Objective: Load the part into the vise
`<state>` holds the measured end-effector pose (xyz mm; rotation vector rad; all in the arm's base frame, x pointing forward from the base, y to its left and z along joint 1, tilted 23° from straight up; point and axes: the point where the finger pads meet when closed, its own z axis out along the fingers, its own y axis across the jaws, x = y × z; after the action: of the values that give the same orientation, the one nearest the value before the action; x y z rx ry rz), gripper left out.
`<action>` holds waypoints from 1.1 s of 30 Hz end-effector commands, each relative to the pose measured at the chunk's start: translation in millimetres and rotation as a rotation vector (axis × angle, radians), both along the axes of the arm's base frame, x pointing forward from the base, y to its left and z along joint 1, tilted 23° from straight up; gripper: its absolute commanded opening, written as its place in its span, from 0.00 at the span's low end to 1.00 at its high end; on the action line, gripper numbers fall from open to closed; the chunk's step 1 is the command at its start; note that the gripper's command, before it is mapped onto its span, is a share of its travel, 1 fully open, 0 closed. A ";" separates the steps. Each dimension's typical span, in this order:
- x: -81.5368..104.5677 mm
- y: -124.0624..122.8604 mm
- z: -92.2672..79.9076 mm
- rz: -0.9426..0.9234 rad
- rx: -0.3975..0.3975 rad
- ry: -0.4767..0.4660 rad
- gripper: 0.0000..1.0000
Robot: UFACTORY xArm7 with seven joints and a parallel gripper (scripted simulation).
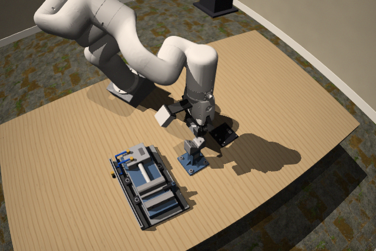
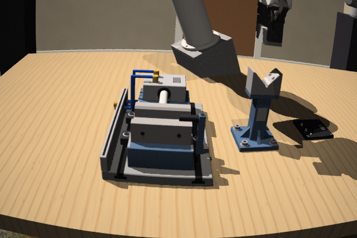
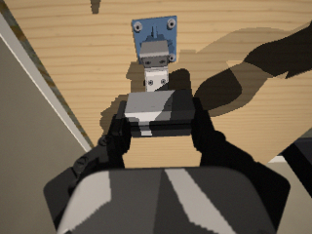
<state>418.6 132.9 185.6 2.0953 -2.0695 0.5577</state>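
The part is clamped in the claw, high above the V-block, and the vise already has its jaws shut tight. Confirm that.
One thing is wrong: the vise is not shut. The exterior view shows a gap between its two jaws, so it stands open. The rest holds: the part is clamped in the claw, high above the V-block.

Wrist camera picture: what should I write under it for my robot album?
The gripper holds the grey part high above the blue-footed V-block.
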 end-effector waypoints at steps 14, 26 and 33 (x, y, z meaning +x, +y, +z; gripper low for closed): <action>14.7 -21.4 12.0 -0.191 0.039 -0.073 0.00; 30.8 -53.0 26.2 -0.442 0.085 -0.165 0.00; 40.8 -77.0 36.8 -0.624 0.117 -0.233 0.00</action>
<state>453.0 67.0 215.1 1.4766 -2.6675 0.5918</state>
